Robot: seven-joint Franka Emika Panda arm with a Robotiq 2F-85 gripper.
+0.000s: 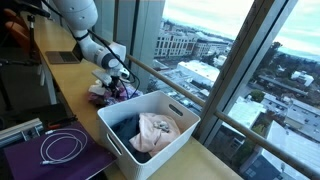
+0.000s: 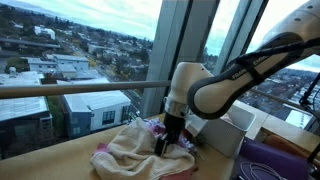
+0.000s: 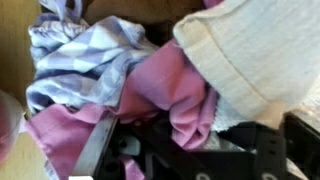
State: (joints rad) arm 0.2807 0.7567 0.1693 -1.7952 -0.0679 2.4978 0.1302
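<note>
Looking at a white bin (image 1: pixel 112 133) on the surface (image 1: pixel 75 92), holding a dark blue garment (image 1: pixel 125 128) and a crumpled peach garment (image 1: pixel 158 132) side by side. Just beside the bin on the same surface: a loose laundry pile (image 2: pixel 125 152). Seeing the claw (image 2: pixel 172 143) planted straight down in that pile, tips sunk in the fabric. From the wrist view, a pink cloth (image 3: pixel 170 95) bunched right up against the claw, with a lilac checked cloth (image 3: pixel 85 55) on one side and a cream knit cloth (image 3: pixel 255 55) on the other. Can't tell whether clenched on the pink cloth or just pressing into it.
</note>
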